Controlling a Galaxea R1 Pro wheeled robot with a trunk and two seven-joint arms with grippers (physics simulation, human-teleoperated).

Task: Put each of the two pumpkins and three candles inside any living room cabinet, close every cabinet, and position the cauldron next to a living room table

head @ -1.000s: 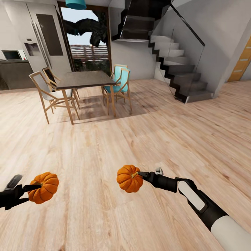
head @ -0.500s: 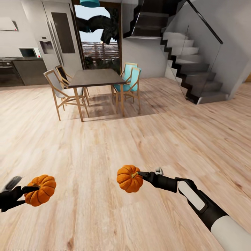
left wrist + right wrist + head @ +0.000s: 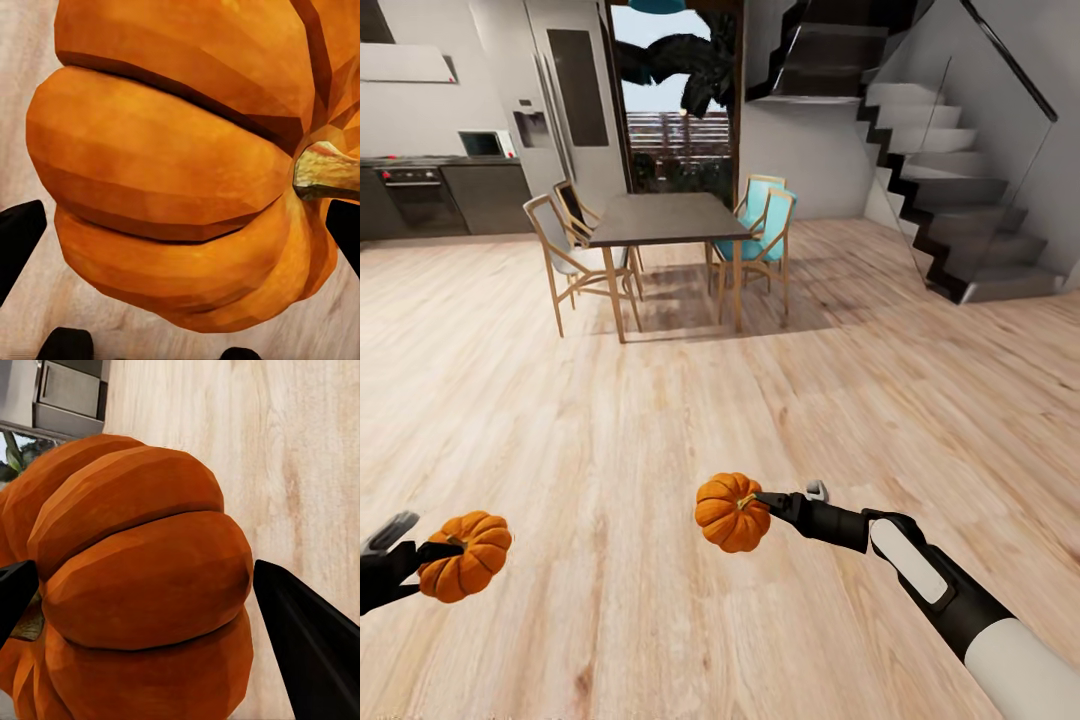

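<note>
the right gripper (image 3: 768,503) was clamped on the body of a ribbed orange pumpkin (image 3: 731,513), carried above the pale wooden plank floor (image 3: 660,420). the left gripper (image 3: 432,556) pinched a second ribbed orange pumpkin (image 3: 464,556) by its body, low at the robot's left. farther off stood a dark rectangular dining table (image 3: 668,218) with wooden chairs (image 3: 565,257), and a dark staircase (image 3: 960,200) at the right.

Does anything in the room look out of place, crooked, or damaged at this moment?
Nothing stands out. The dining table stands level with its chairs drawn up around it, and the wooden floor shows no spill. Each gripper holds a pumpkin by its body: left gripper, right gripper.
</note>
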